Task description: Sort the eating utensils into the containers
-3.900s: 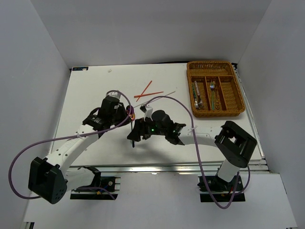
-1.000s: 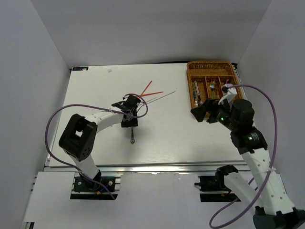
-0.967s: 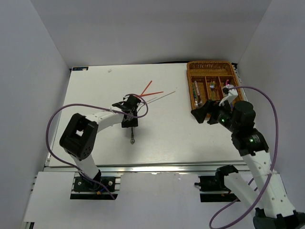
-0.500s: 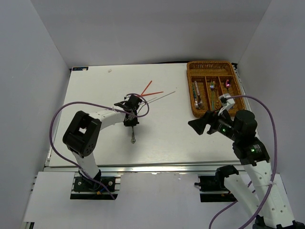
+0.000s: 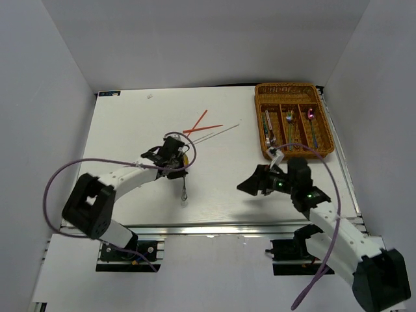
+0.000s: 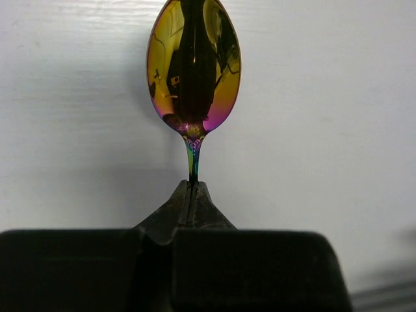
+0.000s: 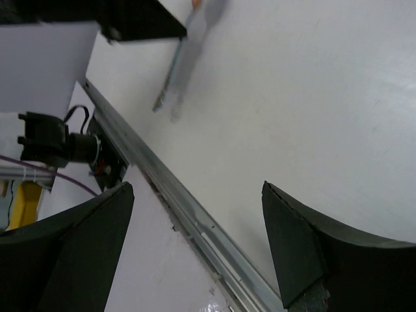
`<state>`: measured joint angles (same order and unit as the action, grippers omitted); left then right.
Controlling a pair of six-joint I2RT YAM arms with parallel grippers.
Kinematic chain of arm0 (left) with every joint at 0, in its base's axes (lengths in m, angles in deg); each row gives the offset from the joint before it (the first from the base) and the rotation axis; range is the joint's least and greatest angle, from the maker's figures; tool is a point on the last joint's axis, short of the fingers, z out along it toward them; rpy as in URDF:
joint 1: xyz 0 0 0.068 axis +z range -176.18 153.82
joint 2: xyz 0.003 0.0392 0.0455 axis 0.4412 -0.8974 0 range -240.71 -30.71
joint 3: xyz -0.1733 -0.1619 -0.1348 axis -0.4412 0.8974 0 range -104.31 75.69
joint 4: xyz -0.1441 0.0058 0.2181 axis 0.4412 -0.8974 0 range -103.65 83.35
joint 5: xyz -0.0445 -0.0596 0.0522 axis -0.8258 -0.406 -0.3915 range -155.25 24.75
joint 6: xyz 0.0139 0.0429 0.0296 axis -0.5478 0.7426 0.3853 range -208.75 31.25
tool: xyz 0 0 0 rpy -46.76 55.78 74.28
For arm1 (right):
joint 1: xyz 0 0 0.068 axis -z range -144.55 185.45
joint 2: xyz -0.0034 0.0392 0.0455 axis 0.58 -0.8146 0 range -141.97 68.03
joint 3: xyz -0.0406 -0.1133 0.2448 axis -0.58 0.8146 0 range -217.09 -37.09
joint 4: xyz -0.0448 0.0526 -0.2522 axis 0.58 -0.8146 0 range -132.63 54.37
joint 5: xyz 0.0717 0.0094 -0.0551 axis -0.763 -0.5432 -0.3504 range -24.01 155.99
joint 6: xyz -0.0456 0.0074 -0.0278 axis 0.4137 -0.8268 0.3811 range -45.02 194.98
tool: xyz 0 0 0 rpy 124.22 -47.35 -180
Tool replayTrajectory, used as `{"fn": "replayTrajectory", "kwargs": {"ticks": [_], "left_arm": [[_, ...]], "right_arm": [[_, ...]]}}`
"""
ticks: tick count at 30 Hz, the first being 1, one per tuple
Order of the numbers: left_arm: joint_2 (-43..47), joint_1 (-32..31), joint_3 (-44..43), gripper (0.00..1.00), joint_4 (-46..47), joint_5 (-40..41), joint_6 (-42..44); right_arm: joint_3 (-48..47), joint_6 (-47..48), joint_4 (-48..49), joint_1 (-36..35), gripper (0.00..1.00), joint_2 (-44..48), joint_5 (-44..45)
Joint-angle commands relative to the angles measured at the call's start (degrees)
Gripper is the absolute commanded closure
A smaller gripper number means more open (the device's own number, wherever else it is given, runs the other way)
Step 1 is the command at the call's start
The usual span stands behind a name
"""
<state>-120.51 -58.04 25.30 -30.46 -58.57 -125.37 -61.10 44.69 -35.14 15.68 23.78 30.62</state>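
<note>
Left gripper [image 6: 192,188] is pressed shut, pinching the thin neck of the iridescent purple-gold metal spoon [image 6: 194,65] against the white desk [image 6: 338,130]; so slim a hold may let it swivel or slip when lifted; right gripper [image 7: 196,188] is spread, empty.

**Q:** Setting?

**A:** Robotics lab bench, a closed test cell. My left arm [image 5: 114,177] and right arm [image 5: 328,218] are bolted at an aluminium rail [image 5: 214,227] along the bottom of the frame. Plain white panels [image 5: 195,39] wall in the white table [image 5: 130,123] at left, right and top.

**Q:** Further evidence?

**A:** A purple cable [image 5: 47,192] loops loose off my left arm, lower left.
</note>
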Motion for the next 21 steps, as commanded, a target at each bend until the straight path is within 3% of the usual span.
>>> {"fn": "replayTrajectory", "kwargs": {"ticks": [1,7,11,21], "left_arm": [[10.3,-0.8,0.6,1.0,5.9,-5.7,-3.1],[16.5,-1.1,2.6,1.0,9.0,-12.3,-5.8],[18.8,-1.5,2.9,1.0,11.5,-14.1,-7.8],[22.1,-1.7,0.3,1.0,11.0,-15.6,-9.0]], "right_arm": [[3.4,-5.7,15.9,-6.4,0.16,-4.1,3.3],[-0.8,-8.7,26.6,-19.9,0.18,-17.0,12.9],[-8.6,-8.6,27.1,-27.0,0.18,-25.2,19.5],[-25.6,-9.8,15.3,-35.0,0.28,-38.5,37.2]]}}
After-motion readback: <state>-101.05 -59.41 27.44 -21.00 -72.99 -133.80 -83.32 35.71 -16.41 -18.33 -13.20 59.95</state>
